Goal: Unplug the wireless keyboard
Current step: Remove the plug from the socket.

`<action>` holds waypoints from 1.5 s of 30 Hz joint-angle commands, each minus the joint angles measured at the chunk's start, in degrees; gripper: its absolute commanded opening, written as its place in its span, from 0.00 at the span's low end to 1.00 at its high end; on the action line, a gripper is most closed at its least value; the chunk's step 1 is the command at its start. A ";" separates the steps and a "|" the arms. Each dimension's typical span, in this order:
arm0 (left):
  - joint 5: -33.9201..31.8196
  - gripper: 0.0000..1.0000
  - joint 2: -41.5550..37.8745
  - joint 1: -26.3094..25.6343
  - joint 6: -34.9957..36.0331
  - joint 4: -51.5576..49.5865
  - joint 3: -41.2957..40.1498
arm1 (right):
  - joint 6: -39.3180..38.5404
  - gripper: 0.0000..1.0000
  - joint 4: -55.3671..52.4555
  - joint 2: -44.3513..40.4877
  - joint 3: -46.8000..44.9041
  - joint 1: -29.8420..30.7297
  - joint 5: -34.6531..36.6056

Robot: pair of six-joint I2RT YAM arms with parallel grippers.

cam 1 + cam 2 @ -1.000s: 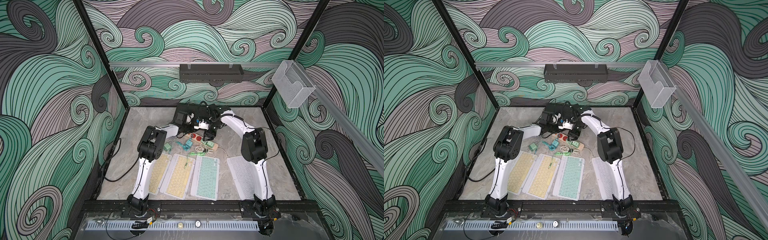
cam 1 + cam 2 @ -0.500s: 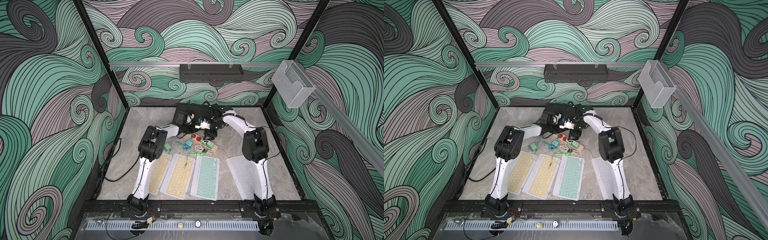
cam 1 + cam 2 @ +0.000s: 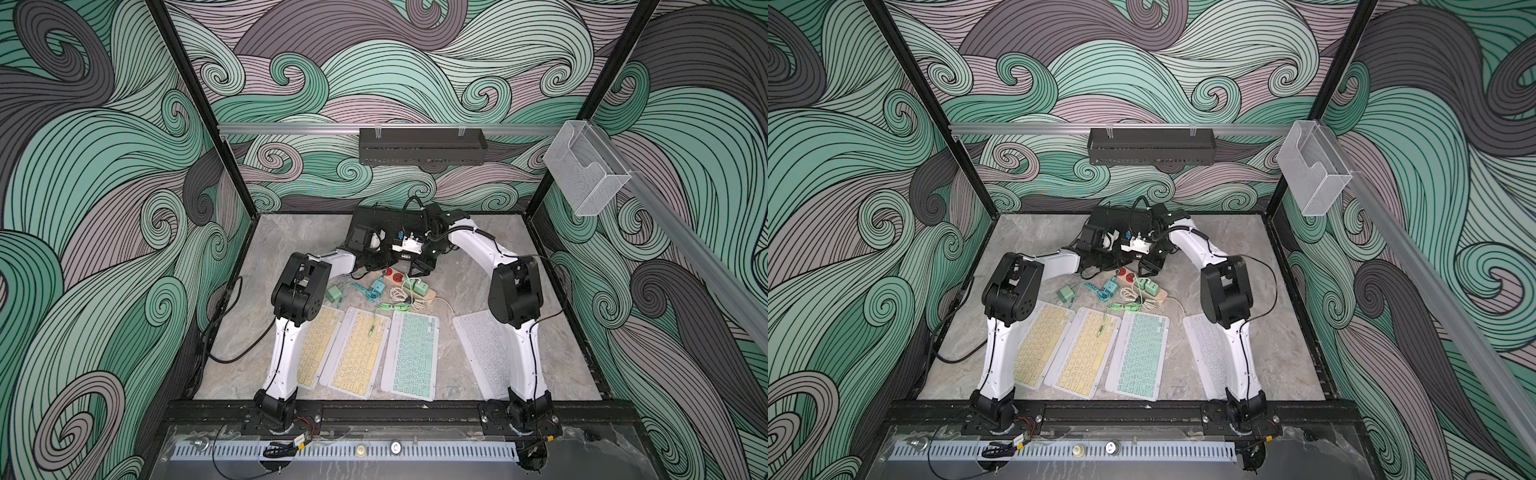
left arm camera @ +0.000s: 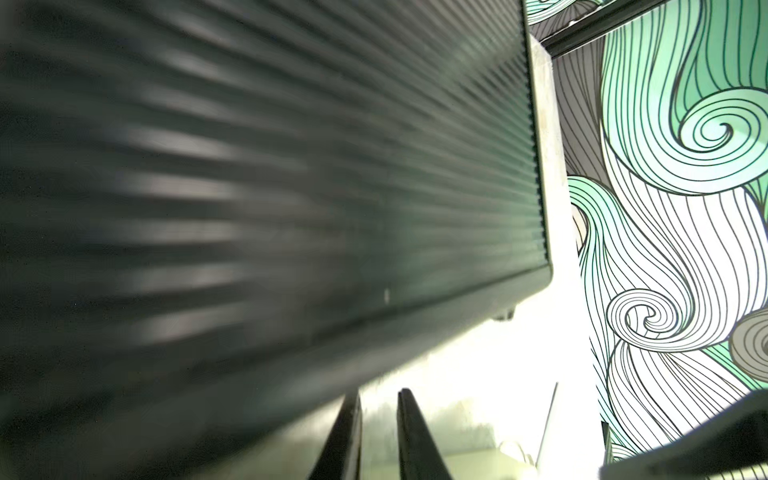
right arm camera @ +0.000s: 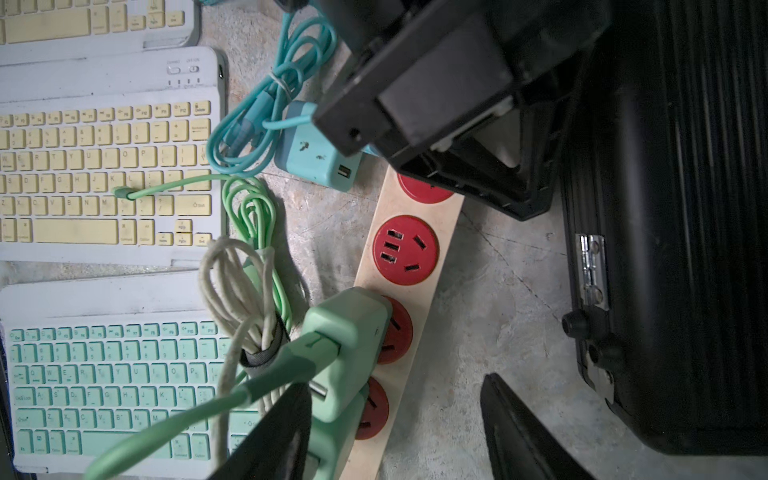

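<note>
White arm links [image 3: 283, 353], black joints [image 3: 515, 296], apparently thin black cables [image 3: 534, 365] alongside.

Walls [image 3: 104, 208] on three sides carry a printed pattern of swirling waves in mint green, mauve-grey and charcoal, each band lined in black; black posts [image 3: 194, 95] stand at the back corners, seen in both top views; a silver rail [image 3: 291, 129] runs across the back wall; a black perforated tray [image 3: 422, 145] hangs from it near the middle; a second silver rail [image 3: 706, 262] slopes along the right-hand wall, with a silver-white wire-mesh bin [image 3: 586, 174] fixed at its far end; the worktop [image 3: 299, 237] is matt grey with a marbled look; a black beam [image 3: 395, 410] borders its near edge; a pale slotted strip [image 3: 436, 451] lies in front of that; the light is soft and even, with faint shadows.
</note>
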 commanded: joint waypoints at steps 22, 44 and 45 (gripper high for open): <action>-1.20 0.21 -9.46 1.73 0.78 -3.67 -11.57 | 1.53 0.68 -1.85 3.48 0.94 3.94 4.84; -3.25 0.20 -17.43 2.39 -0.25 10.03 -18.31 | 5.36 0.38 7.87 2.46 -8.30 4.01 13.51; -3.25 0.20 -17.10 2.39 -0.40 10.51 -18.27 | 5.50 0.38 8.51 2.48 -8.72 4.01 14.09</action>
